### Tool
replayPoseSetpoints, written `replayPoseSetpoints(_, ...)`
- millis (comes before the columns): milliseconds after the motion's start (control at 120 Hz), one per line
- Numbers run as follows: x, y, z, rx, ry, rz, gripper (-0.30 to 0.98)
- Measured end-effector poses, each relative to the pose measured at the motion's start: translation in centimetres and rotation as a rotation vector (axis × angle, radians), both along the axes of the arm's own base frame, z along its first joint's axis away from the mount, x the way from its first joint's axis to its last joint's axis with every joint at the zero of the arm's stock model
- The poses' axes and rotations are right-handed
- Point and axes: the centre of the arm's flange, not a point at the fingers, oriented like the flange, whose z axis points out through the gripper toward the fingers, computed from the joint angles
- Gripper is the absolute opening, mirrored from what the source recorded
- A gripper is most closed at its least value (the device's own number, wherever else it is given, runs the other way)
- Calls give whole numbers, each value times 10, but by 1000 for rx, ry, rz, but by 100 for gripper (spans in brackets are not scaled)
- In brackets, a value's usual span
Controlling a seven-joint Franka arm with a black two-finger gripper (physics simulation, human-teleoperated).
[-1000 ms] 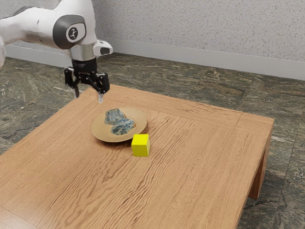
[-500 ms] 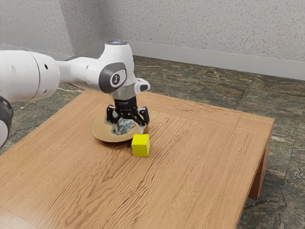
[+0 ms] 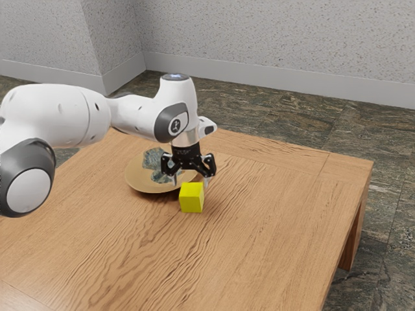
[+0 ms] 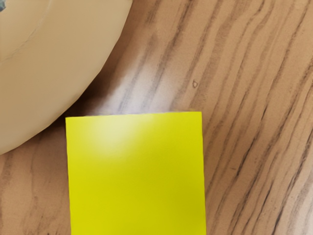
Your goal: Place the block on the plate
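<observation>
My gripper [image 3: 190, 182] is open in the exterior view, fingers pointing down, low over the yellow block and partly in front of the plate's edge. The yellow block [image 3: 191, 198] rests on the table just beside the plate. The round tan plate [image 3: 139, 179] has a blue-grey pattern in its middle, partly hidden behind the hand. In the wrist view the block's flat top [image 4: 137, 171] lies large under the hand, and the plate's rim [image 4: 73, 63] curves past it with a narrow strip of table between.
The wooden table [image 3: 272, 214] carries the plate and block. Its far edge and the edge at the exterior view's right drop to a dark stone floor [image 3: 292, 120]. A pale wall stands behind.
My arm has swung in from the exterior view's left and come down, passing over the plate to the block. In the last half second the hand moved slightly rightward and lower. Block and plate are unmoved.
</observation>
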Motion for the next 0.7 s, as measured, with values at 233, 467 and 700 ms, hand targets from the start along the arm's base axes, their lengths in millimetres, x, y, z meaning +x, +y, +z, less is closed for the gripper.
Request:
replayPoseSetpoints(233,16,15,-17,-1,-9,54,69)
replayPoseSetpoints(467,16,16,-38,-3,14,79,69)
replayPoseSetpoints(700,17,16,-49,0,14,88,69)
